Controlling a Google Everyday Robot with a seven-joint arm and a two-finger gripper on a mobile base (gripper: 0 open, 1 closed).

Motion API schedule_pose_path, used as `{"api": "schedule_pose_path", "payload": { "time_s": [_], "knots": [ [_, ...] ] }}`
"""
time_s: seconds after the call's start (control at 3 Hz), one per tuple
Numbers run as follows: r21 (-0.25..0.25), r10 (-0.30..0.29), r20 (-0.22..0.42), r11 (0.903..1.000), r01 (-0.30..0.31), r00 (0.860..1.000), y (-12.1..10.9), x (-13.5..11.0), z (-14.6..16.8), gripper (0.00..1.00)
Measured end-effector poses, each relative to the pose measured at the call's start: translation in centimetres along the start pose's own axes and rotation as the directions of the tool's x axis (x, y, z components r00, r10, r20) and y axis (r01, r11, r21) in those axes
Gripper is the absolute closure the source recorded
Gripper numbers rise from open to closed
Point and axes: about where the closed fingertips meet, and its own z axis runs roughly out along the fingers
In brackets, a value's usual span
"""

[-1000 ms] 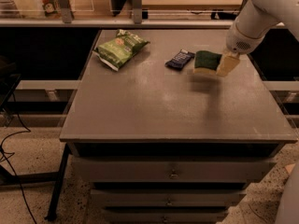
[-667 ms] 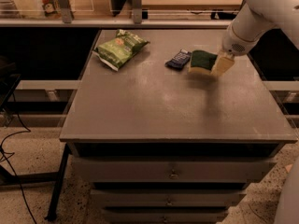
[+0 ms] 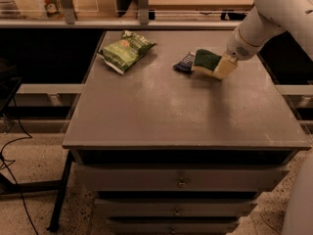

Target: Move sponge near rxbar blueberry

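Note:
The sponge (image 3: pixel 205 60), dark green on top with pale yellow foam below, sits low at the back right of the table (image 3: pixel 161 111). Its left edge is right next to the rxbar blueberry (image 3: pixel 184 62), a small dark navy wrapper that lies flat. My gripper (image 3: pixel 219 68) comes down from the white arm (image 3: pixel 266 18) at the upper right and is opening at the sponge's right end; one pale finger (image 3: pixel 226 66) shows. I cannot tell whether the sponge rests on the table or hangs just above it.
A light green crinkled snack bag (image 3: pixel 126 50) lies at the back left of the table. A shelf rail with posts (image 3: pixel 142 6) runs behind the table. Drawers (image 3: pixel 181 180) sit under the tabletop. Cables (image 3: pixel 14 151) trail on the floor at the left.
My gripper has carried the sponge to the left and a little lower, still right beside the rxbar.

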Motion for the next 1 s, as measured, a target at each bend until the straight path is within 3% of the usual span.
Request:
{"api": "schedule_pose_path", "payload": {
  "time_s": [0.33,0.67,1.0],
  "knots": [
    [-0.032,0.014,0.028,0.9994,-0.013,1.000,0.1,-0.6,0.0,0.13],
    [-0.063,-0.018,0.066,0.9978,0.022,0.998,1.1,-1.1,-3.1,0.00],
    [-0.063,-0.018,0.066,0.9978,0.022,0.998,1.1,-1.1,-3.1,0.00]
  ]
}}
